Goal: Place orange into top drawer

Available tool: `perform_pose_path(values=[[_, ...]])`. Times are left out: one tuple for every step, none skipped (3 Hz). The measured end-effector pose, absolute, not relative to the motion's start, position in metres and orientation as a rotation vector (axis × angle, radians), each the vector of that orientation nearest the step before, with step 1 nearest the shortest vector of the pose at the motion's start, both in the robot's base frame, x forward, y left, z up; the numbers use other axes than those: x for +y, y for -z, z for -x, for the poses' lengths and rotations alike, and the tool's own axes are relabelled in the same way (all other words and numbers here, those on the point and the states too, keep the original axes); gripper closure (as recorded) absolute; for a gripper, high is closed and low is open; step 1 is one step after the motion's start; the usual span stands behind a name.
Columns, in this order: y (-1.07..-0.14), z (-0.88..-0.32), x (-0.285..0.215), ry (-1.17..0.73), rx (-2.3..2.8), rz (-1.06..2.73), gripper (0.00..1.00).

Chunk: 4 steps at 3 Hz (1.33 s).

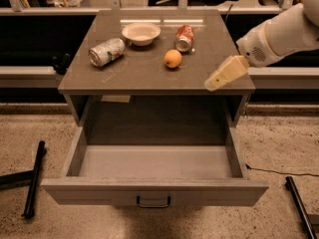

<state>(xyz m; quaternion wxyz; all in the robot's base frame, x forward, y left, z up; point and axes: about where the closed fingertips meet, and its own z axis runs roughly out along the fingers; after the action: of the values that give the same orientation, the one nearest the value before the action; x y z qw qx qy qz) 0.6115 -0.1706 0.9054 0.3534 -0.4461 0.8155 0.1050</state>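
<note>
Your gripper (pixel 225 74) hangs over the counter's (pixel 139 76) right edge, and you cannot tell how its jaws stand. The orange (pixel 173 59) lies near the red can (pixel 184 37). A glancing reach could set it rolling or knock the can. The top drawer (pixel 154 193) waits open.

The round orange (pixel 173 59) is seen on the cabinet top (pixel 144 79), the top drawer (pixel 209 191) pulled open beneath it, the gripper (pixel 221 78) held above its right edge.

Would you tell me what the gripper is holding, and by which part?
Nothing: the tan gripper hangs by the tabletop's right edge, apart from the small round orange fruit.
</note>
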Motion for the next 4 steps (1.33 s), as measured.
perform_pose_path(values=[[-0.885, -0.647, -0.156, -0.328, 2.072, 1.078, 0.0], [-0.862, -0.703, -0.128, -0.397, 2.002, 1.009, 0.0], [-0.861, -0.706, -0.127, -0.392, 2.002, 1.004, 0.0], [-0.86, -0.711, -0.125, -0.38, 2.001, 0.996, 0.0]])
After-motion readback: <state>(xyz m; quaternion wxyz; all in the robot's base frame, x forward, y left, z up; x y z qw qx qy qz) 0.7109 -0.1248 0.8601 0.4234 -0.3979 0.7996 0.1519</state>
